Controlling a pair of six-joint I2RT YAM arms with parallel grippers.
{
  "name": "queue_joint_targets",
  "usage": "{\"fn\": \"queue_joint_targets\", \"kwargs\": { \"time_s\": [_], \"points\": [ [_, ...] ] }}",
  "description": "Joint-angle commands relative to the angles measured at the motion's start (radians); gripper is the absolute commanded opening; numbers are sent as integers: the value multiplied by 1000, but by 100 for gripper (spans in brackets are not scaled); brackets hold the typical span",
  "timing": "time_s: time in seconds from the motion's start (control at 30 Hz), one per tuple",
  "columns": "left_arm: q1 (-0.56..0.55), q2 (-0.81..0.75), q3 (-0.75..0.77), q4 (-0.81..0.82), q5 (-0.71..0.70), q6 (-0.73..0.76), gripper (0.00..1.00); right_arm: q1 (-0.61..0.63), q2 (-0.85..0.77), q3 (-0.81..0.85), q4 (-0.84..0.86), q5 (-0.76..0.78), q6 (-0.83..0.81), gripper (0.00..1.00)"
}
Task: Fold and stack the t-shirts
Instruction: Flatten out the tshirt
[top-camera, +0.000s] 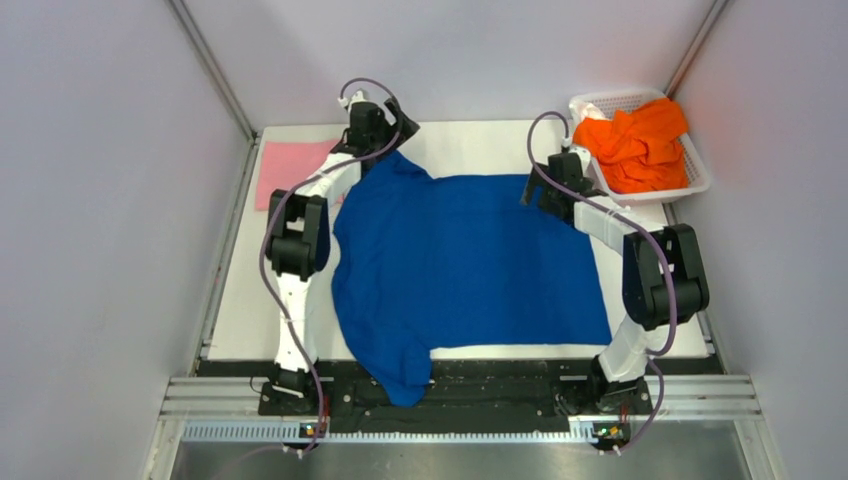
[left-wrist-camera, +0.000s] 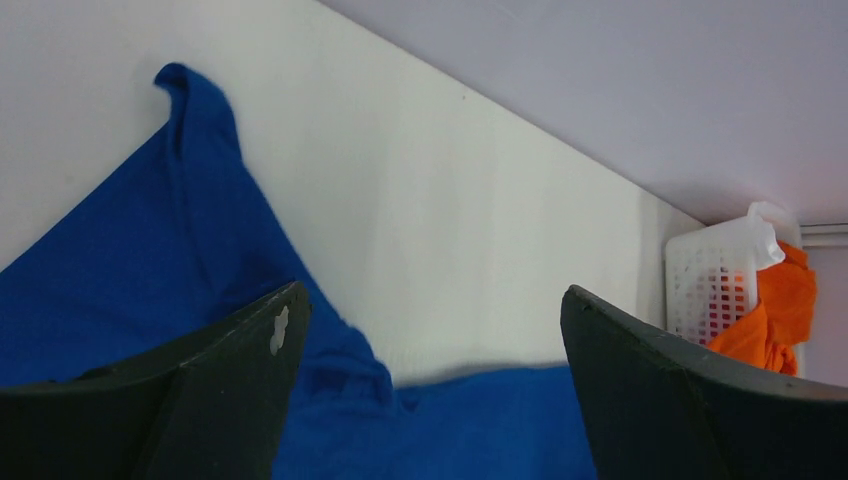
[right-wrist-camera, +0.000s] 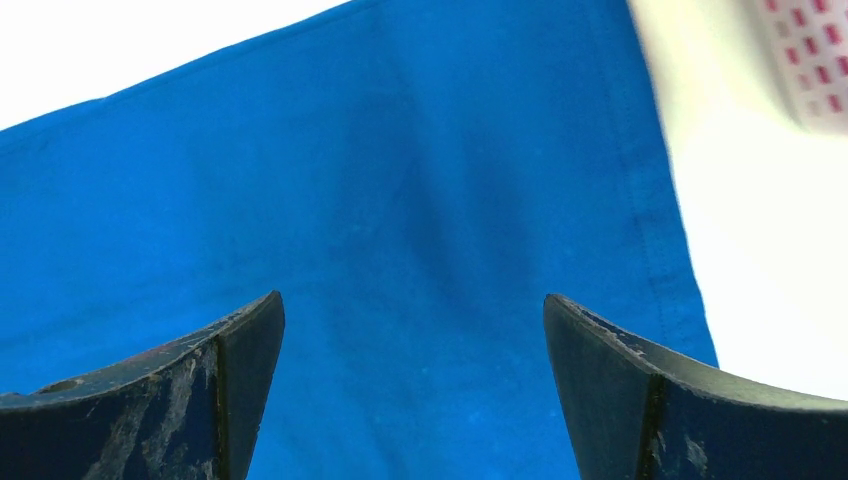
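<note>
The royal-blue t-shirt (top-camera: 465, 262) lies spread flat over the white table, print side hidden, one sleeve hanging over the near edge. My left gripper (top-camera: 385, 138) is open and empty above the shirt's far left sleeve (left-wrist-camera: 200, 230), its jaws wide apart. My right gripper (top-camera: 540, 192) is open and empty above the shirt's far right corner (right-wrist-camera: 420, 200). The pink t-shirt (top-camera: 290, 170) lies folded flat at the far left. The orange t-shirt (top-camera: 640, 145) is bunched in the basket; it also shows in the left wrist view (left-wrist-camera: 785, 310).
A white plastic mesh basket (top-camera: 695, 185) stands at the far right corner of the table; it also shows in the left wrist view (left-wrist-camera: 715, 290). Grey walls close in on the left, right and back. A black rail runs along the near edge.
</note>
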Motion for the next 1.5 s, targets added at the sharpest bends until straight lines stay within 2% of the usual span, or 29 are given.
{"fn": "queue_joint_targets", "kwargs": {
  "time_s": [0.0,0.1,0.2,0.43,0.7,1.23,1.47],
  "points": [
    [-1,-219,-212,76,-69,41,99,52,8,86,3,-22,-65,99],
    [-1,-246,-288,72,-68,22,99,57,6,82,4,-24,-57,99],
    [-1,-226,-283,16,-71,-3,99,57,-8,58,18,-21,-49,99],
    [-1,-131,-232,5,-11,-53,99,57,-12,50,7,2,-61,99],
    [-5,-50,-185,-50,-54,-97,99,57,-3,53,3,13,-71,99],
    [-7,149,100,-7,34,-123,99,56,17,56,-6,57,-86,99],
    [-17,264,274,86,72,-170,99,55,29,61,-7,70,-96,99]
  ]
}}
